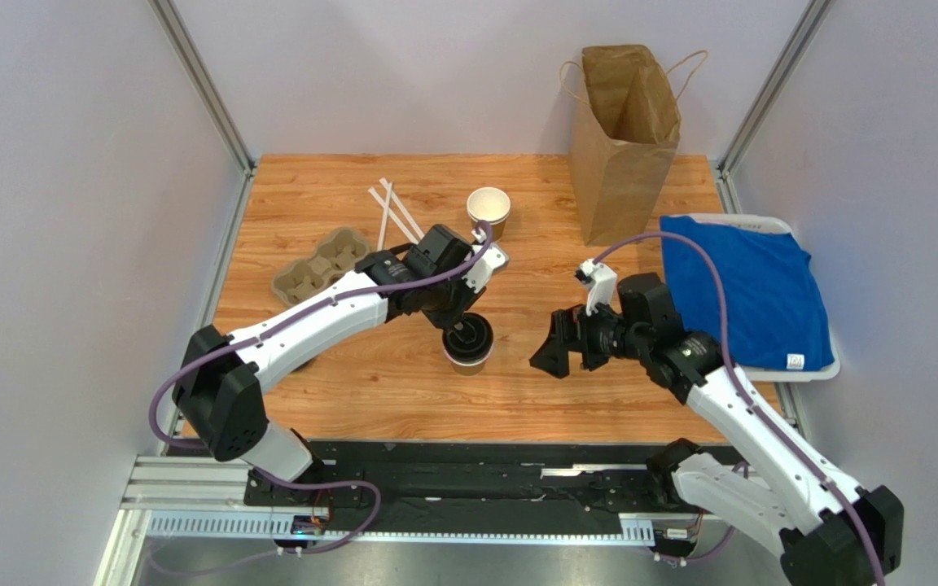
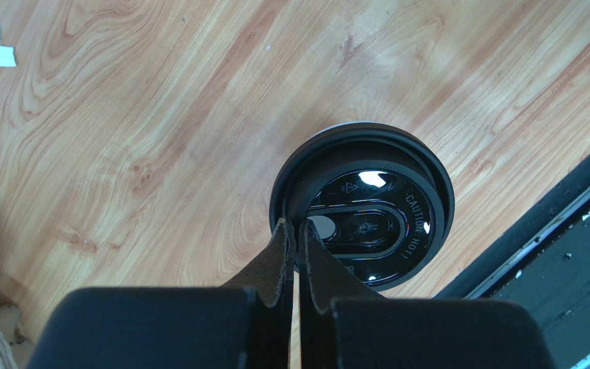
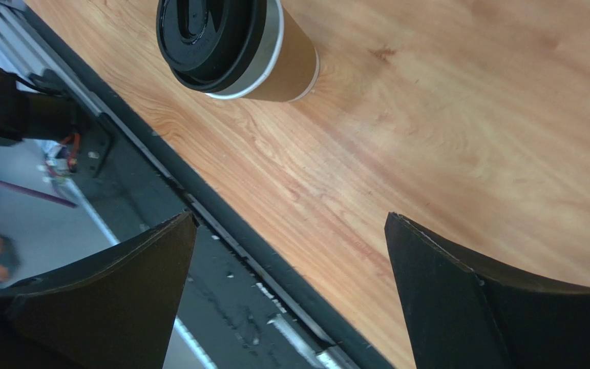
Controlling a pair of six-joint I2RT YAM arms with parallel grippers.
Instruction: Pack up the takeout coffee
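Note:
The takeout coffee (image 1: 468, 342), a brown paper cup with a black lid, stands upright near the table's middle front. In the left wrist view its lid (image 2: 363, 204) fills the centre. In the right wrist view the cup (image 3: 236, 46) is at the top. My left gripper (image 1: 462, 320) points down over it, shut, its tips (image 2: 296, 224) at the lid's near rim with nothing seen between them. My right gripper (image 1: 550, 354) is wide open a little to the cup's right, facing it, its jaws (image 3: 288, 217) empty.
A tall brown paper bag (image 1: 623, 134) stands open at the back right. An unlidded brown cup (image 1: 487, 208), white strips (image 1: 394, 214) and a pulp carrier (image 1: 319, 265) lie behind the left arm. A blue cloth (image 1: 743, 287) on a white tray fills the right side.

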